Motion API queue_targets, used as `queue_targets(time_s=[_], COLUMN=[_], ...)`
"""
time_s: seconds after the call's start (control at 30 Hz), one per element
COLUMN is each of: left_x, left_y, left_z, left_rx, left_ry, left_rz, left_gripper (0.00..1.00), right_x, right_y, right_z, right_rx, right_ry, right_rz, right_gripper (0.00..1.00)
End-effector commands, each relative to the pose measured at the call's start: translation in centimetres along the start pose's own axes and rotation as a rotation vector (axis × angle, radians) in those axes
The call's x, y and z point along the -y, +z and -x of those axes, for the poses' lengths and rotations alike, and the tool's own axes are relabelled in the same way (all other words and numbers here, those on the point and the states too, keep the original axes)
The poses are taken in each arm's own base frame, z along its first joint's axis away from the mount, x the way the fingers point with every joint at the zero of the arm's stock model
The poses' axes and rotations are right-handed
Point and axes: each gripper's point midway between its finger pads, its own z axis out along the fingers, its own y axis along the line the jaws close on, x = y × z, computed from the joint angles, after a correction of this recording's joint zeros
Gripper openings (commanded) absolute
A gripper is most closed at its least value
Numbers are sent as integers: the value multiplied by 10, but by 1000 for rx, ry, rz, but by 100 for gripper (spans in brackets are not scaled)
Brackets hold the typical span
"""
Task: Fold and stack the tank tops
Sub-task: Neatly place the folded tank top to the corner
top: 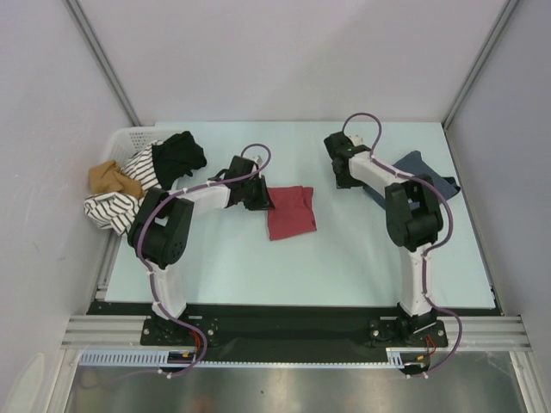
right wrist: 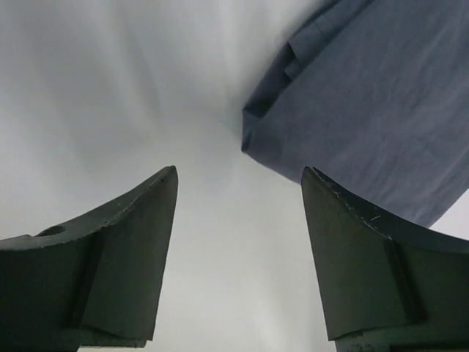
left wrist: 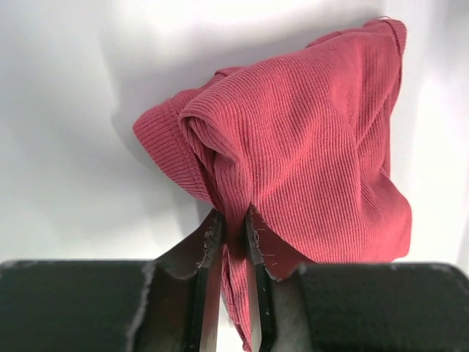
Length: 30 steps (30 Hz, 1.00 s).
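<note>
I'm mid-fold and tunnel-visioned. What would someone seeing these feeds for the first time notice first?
First, the red tank top, folded up in the middle of the scene, with the left gripper pinching a fold of it. Next, the right gripper, open and empty just short of the blue-grey tank top on the right. Then the heap of striped, black and tan clothes spilling from the basket at the far left.
</note>
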Motion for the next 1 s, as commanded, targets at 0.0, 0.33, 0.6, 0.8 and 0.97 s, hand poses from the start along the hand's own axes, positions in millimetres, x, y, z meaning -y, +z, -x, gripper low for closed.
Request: queue_targets(time_s=[0.0, 0.33, 0.6, 0.8, 0.97], left_x=[14, 14, 12, 8, 6], left_y=[-19, -17, -21, -20, -19], left_z=[9, 6, 4, 2, 0], left_rx=[24, 21, 19, 15, 11], left_ry=[26, 26, 29, 23, 24], left_rz=[-48, -49, -39, -28, -21], left_gripper=[21, 21, 25, 26, 26], right_x=[15, 31, 33, -19, -54], right_y=[2, 23, 24, -23, -70], right_z=[11, 6, -5, -28, -90], right_rx=[19, -4, -13, 85, 92], right_ry=[-81, -145, -181, -271, -339], right_rz=[-173, -372, -377, -220, -2], right_gripper=[71, 61, 7, 0, 0])
